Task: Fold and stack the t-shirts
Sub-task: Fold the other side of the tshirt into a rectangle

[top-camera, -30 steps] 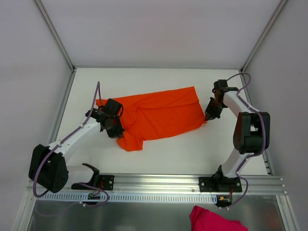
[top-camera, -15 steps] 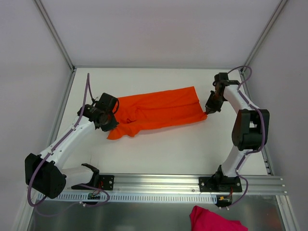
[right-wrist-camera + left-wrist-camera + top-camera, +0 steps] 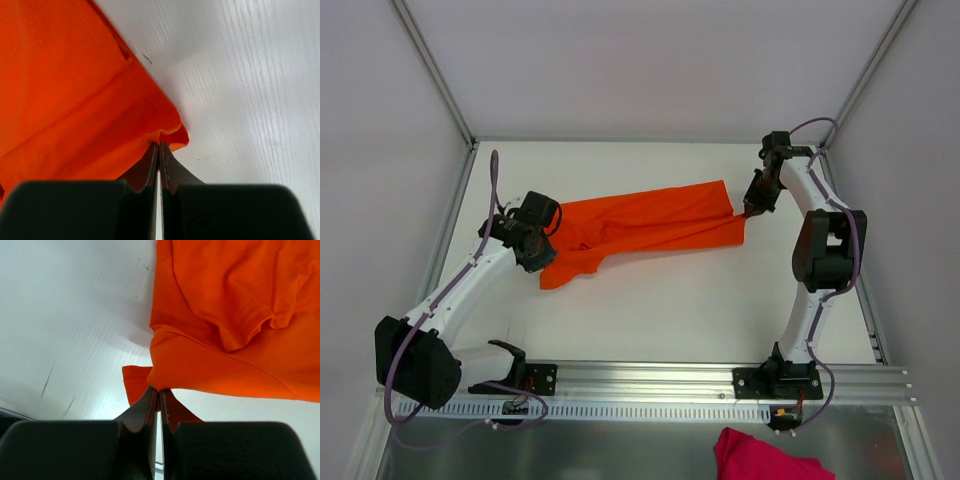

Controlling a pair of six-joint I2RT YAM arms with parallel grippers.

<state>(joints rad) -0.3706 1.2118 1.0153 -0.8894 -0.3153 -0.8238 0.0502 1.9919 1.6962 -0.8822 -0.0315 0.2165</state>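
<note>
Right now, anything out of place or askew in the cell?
A magenta cloth lies on the near side of the base rail, off the white table, cut by the frame edge. The orange t-shirt is not flat: pinched at both ends by the left fingers and right fingers, it sits bunched, one sleeve sticking out at the left.

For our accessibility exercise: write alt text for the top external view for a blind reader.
An orange t-shirt spans a white table, pinched at one end by the left end effector and at the other by the right end effector.
</note>
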